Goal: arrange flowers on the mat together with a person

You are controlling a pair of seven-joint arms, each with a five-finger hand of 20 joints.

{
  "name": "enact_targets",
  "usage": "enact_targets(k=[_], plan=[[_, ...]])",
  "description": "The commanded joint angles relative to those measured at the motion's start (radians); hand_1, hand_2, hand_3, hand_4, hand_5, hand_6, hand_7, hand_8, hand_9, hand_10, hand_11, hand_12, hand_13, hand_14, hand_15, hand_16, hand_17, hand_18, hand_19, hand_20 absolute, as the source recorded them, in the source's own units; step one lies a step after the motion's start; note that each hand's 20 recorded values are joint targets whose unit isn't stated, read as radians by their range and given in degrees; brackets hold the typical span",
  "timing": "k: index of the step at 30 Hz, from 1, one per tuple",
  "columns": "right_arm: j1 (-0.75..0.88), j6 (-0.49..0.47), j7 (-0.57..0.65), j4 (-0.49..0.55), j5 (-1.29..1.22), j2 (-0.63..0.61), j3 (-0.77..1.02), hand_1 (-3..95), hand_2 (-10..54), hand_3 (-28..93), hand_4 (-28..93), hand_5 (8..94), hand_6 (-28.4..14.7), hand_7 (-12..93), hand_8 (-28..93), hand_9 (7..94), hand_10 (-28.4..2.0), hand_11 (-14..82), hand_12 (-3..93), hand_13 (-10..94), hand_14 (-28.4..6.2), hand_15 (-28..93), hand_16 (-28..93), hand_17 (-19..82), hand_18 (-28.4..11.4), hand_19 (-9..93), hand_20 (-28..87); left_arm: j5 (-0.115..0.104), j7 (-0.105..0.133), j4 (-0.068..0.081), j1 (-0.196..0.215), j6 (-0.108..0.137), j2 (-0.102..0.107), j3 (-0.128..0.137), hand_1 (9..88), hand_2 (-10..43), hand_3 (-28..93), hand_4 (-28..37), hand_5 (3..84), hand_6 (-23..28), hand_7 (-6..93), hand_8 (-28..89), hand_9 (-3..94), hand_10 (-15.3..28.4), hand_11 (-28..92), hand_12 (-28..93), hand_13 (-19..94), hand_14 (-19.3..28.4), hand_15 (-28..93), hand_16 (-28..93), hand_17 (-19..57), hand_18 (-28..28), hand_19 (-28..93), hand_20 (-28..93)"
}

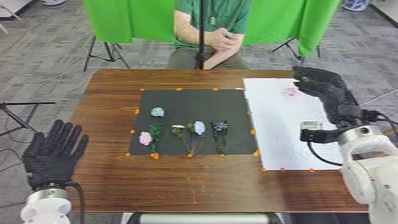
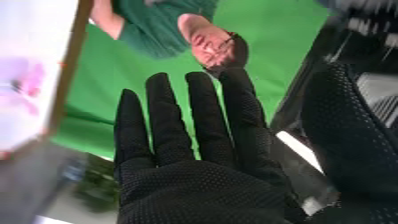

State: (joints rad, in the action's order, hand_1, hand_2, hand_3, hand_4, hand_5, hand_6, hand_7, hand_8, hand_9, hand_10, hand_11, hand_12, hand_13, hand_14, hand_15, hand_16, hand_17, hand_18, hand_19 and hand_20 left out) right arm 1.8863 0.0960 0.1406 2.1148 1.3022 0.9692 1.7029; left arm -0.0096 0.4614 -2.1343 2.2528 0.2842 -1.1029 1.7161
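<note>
Several stemmed flowers with pale blue, pink, white and dark blue heads (image 1: 197, 128) lie on the dark rectangular mat (image 1: 213, 100); one pink blossom (image 1: 291, 91) lies on the white sheet (image 1: 275, 120). Near it, the black-gloved right hand (image 1: 329, 90) has straight fingers, slightly apart. The black-gloved left hand (image 1: 50, 161), fingers straight, is by the left edge of the brown wooden table (image 1: 178, 185).

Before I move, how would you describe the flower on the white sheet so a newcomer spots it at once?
On the brown table, find the white sheet to the right of the dark mat. Near its far end, beside the right hand, lies the pink flower. Its pink lookalike lies on the dark mat instead.
</note>
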Motion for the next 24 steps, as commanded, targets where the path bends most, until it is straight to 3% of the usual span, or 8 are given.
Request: enact_targets(k=[1, 16, 24], plan=[[0.095, -0.029, -0.007, 0.022, -0.28, 0.042, 0.059, 27.5, 2.9, 79, -28, 42.9, -3.0, 15, -12, 42.6, -12.8, 6.3, 13.2, 35, -15.7, 10, 20, 8, -18.0, 32, 8, 0.0, 0.004, 0.006, 0.005, -0.019, 0.0, 0.0, 28.0, 13.5, 78, -28.3, 50.4, 8.5, 15.9, -11, 45.2, 13.4, 22, 8, 34, 15.3, 32, -8, -6.6, 16.1, 41, 12], [0.157, -0.084, -0.023, 0.039, -0.302, 0.074, 0.118, 27.9, 2.6, 79, -27, 43.3, -2.8, 16, -12, 43.1, -12.7, 6.1, 13.3, 35, -15.6, 10, 20, 8, -18.0, 31, 10, 0.006, -0.002, 0.012, -0.001, -0.036, 0.003, -0.003, 27.9, 13.2, 78, -28.3, 50.2, 8.4, 15.8, -11, 45.0, 13.3, 22, 7, 34, 15.2, 32, -8, -6.6, 16.1, 40, 12], [0.167, -0.095, -0.031, 0.045, -0.313, 0.083, 0.139, 28.0, 2.4, 79, -28, 43.5, -2.8, 16, -12, 43.1, -12.7, 6.0, 13.2, 35, -15.6, 10, 20, 9, -18.1, 31, 10, 0.009, -0.002, 0.005, 0.001, -0.039, 0.001, -0.001, 28.0, 13.1, 78, -28.3, 50.2, 8.4, 15.7, -11, 45.1, 13.3, 22, 7, 34, 15.1, 32, -8, -6.6, 16.1, 40, 12]])
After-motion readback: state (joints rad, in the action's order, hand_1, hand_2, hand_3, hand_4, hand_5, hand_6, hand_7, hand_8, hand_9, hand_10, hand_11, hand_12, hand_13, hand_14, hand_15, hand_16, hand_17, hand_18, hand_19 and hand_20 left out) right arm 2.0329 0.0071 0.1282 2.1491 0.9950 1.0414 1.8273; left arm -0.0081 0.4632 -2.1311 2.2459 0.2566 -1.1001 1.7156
